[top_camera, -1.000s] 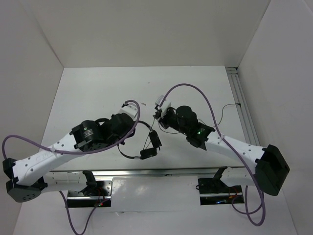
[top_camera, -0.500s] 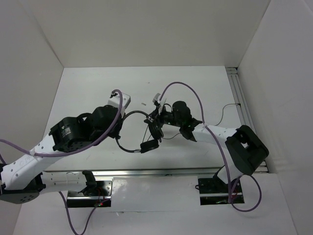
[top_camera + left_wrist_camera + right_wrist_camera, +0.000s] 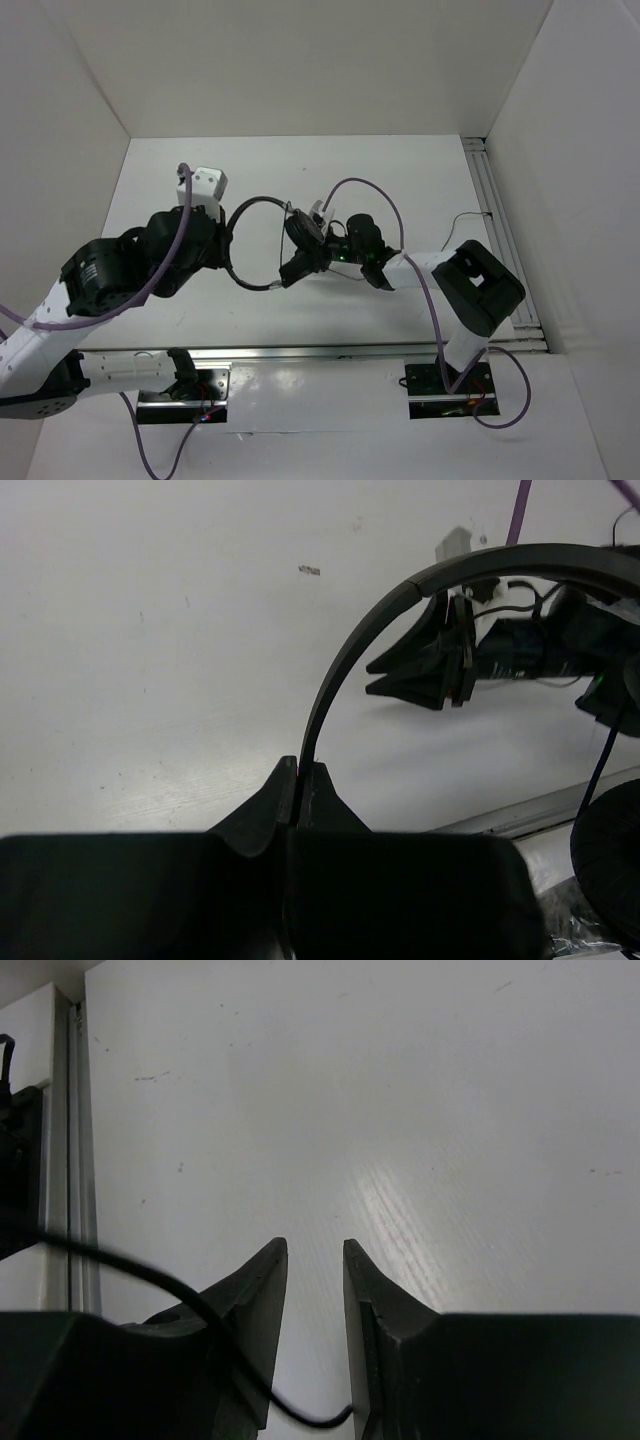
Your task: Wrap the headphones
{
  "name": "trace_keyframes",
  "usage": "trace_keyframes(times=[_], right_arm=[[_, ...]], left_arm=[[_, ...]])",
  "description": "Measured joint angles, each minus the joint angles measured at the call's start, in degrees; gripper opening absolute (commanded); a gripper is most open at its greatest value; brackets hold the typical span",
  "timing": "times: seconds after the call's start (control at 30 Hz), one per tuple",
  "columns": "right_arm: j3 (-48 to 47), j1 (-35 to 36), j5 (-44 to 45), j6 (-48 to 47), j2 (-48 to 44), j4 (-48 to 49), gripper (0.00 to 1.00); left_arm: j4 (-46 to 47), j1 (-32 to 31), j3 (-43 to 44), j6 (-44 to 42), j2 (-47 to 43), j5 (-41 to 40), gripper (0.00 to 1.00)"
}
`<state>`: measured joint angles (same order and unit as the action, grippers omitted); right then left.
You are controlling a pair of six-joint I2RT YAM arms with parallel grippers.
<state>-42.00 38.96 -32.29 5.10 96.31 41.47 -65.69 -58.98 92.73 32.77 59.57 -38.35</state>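
The headphones' thin black headband [image 3: 250, 203] arcs between the two arms. My left gripper [image 3: 226, 240] is shut on the middle of the headband [image 3: 345, 650], pinched at the fingertips of the left gripper [image 3: 300, 765]. One round ear cup [image 3: 297, 224] hangs at the far end, and another ear cup [image 3: 612, 865] shows at the lower right of the left wrist view. My right gripper [image 3: 288, 274] points left inside the arc, its jaws a little apart. In the right wrist view the right gripper [image 3: 315, 1247] has bare table between its tips. The thin cord [image 3: 150, 1270] crosses one finger and runs into the gap lower down.
A metal rail [image 3: 300, 352] runs along the near edge and another rail [image 3: 497, 215] along the right side. Purple robot cables [image 3: 380, 190] loop above the right arm. White walls close in the table on three sides. A thin black wire [image 3: 465, 217] lies by the right rail.
My left arm has swung back and to the left, carrying the headband with it. The right arm followed leftward, and its jaws opened slightly.
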Motion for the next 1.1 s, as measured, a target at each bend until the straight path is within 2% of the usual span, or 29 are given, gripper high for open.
trace_keyframes(times=[0.1,0.17,0.27,0.4,0.53,0.67,0.7,0.83,0.93,1.1], right_arm=[[1.25,0.0,-1.03,1.11,0.57,1.44,0.37],[1.97,0.0,-1.62,1.6,0.66,2.4,0.29],[2.34,0.0,-2.1,2.16,0.66,2.95,0.08],[2.4,0.0,-2.38,2.73,0.7,3.19,0.07],[3.54,0.0,-2.38,2.97,0.96,4.48,0.01],[4.35,0.0,-2.43,3.5,1.79,4.81,0.01],[4.55,0.0,-2.49,3.8,1.81,4.81,0.04],[5.44,0.0,-2.56,4.42,1.81,5.01,0.05],[6.69,0.09,-2.34,4.46,1.79,4.9,0.0],[8.74,0.96,-0.55,3.85,-0.17,3.21,0.0]], left_arm=[[0.13,0.0,1.73,1.95,-0.52,-2.51,0.0],[0.09,0.0,2.34,3.04,-0.9,-4.13,0.0],[0.02,0.0,2.56,4.83,-1.03,-6.19,0.0],[-0.42,1.07,2.86,6.86,-0.81,-8.09,0.0],[-0.37,2.97,4.5,8.28,-0.57,-10.34,0.0],[1.27,5.44,5.25,8.66,0.33,-11.13,0.0],[1.46,6.25,5.49,8.98,0.94,-11.28,0.0],[3.63,11.85,7.26,9.35,4.59,-11.21,0.0],[6.69,17.4,7.37,8.94,8.09,-9.68,0.0],[11.47,26.84,7.34,5.01,12.76,-6.08,0.0]])
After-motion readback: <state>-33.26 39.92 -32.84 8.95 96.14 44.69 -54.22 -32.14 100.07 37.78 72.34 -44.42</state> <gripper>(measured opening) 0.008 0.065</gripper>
